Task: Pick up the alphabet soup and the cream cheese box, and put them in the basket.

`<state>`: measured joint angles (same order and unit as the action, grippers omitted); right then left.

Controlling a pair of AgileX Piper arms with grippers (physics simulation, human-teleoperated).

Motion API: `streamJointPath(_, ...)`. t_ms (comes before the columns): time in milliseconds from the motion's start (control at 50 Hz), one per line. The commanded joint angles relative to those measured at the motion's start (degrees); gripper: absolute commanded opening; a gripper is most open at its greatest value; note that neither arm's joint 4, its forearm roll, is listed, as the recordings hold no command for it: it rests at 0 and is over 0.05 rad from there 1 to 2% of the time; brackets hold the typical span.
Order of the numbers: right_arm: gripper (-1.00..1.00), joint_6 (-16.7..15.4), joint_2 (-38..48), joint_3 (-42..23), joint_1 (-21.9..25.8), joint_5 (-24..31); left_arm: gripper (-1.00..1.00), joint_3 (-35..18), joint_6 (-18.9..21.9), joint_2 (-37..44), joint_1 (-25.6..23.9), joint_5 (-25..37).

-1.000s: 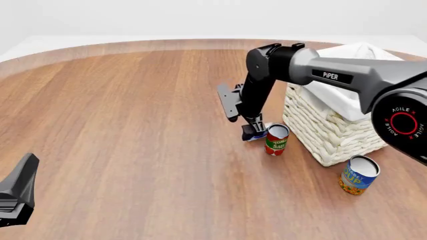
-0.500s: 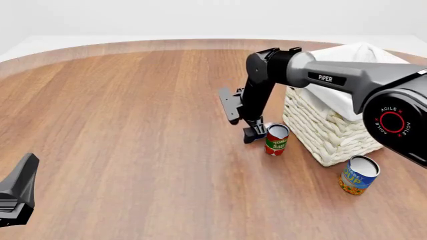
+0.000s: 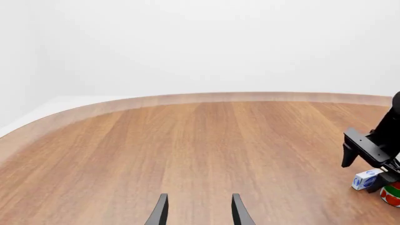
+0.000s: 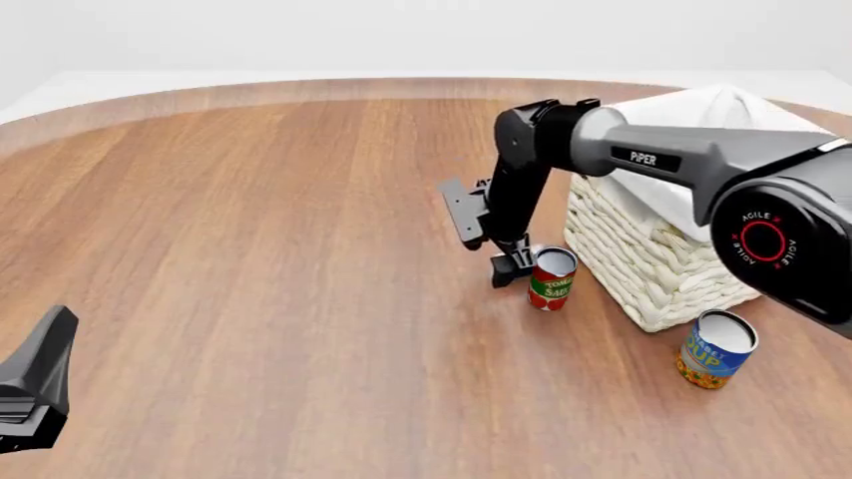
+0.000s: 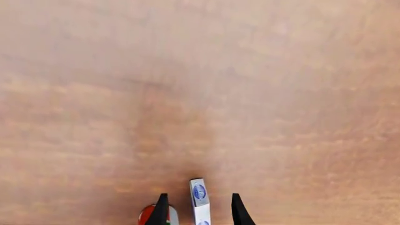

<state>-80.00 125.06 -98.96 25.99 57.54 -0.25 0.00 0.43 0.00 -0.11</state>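
The cream cheese box stands on its thin edge between the fingers of my right gripper, which is open, with a gap on either side of the box. In the front view that gripper is down at the table and hides the box. From the left wrist view the box shows beneath it. The alphabet soup stands upright, just in front of the basket. My left gripper is open and empty at the near left.
A red-and-green tomato sauce can stands right beside my right gripper, between it and the basket's wicker wall. It also shows at the edge of the right wrist view. The round wooden table stretches to the left.
My right gripper has shifted slightly right and settled lower over the cream cheese box, so the box's blue edge no longer shows in the front view. The left arm has not moved.
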Motion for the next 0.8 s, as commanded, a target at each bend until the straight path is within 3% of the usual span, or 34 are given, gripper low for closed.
streamJointPath(20,1.0,-0.8,1.3,-1.6,-0.4,0.8,1.0,0.0,0.0,0.0,0.0,0.0)
streamJointPath(800,1.0,-2.5,5.2,-6.9,-1.2,3.2,1.0,0.0,0.0,0.0,0.0,0.0)
